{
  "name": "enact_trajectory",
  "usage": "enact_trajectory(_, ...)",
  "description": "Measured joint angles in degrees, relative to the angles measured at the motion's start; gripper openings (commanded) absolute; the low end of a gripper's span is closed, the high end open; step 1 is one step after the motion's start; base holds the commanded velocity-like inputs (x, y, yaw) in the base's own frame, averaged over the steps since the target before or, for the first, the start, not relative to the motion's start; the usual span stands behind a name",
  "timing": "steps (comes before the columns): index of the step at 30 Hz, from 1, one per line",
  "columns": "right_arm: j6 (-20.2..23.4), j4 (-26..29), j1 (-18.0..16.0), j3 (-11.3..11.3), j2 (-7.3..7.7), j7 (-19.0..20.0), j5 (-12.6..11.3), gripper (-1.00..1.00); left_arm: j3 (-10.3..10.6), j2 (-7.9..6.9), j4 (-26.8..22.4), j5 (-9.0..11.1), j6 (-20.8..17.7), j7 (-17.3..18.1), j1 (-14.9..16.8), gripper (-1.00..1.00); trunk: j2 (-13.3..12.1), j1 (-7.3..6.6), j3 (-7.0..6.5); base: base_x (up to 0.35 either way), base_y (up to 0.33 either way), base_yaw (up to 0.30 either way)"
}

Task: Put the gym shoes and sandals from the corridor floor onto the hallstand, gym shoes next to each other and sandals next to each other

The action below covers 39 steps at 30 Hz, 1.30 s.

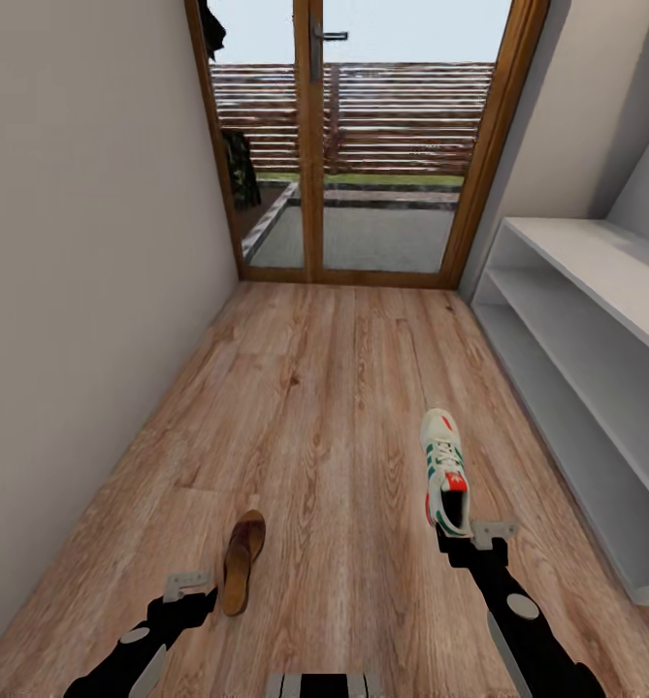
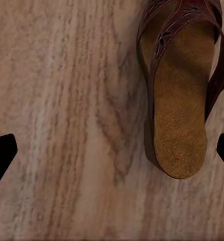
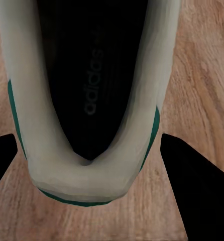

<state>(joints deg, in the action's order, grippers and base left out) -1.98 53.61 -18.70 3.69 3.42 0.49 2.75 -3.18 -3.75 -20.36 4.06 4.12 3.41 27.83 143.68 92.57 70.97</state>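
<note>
Head view: rack [image 1: 596,320] lines the floor's [image 1: 324,388] right edge; right pincer [image 1: 477,539], partly closed, grips the shoe's [image 1: 445,472] heel mid-floor; left pincer [image 1: 190,588], spread, hovers beside the sandal [image 1: 243,560], not touching

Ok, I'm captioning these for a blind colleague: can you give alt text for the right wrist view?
Close-up of a white gym shoe with green trim, seen from above its heel and dark inside, lying on the wood-grain floor. The right gripper is closed on the heel, one dark fingertip on either side.
</note>
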Motion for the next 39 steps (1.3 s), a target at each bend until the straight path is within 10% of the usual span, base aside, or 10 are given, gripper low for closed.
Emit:
enact_trajectory(15, 2.47, 2.99, -0.01, -0.22, 0.02, -0.08, 0.03, -1.00, 0.01, -0.11, -0.06, -0.32, 0.06, -0.03, 0.00, 1.00, 0.20, 0.39, 4.41, 0.000, 0.000, 0.000)
enact_trajectory(39, 3.09, 16.46, 0.00, -0.72, -0.59, 0.00, -0.04, -1.00, 0.08, 0.13, -5.84, -4.81, -3.13, 0.01, -0.05, 1.00, 0.21, 0.38, 4.51, 0.000, 0.000, -0.026)
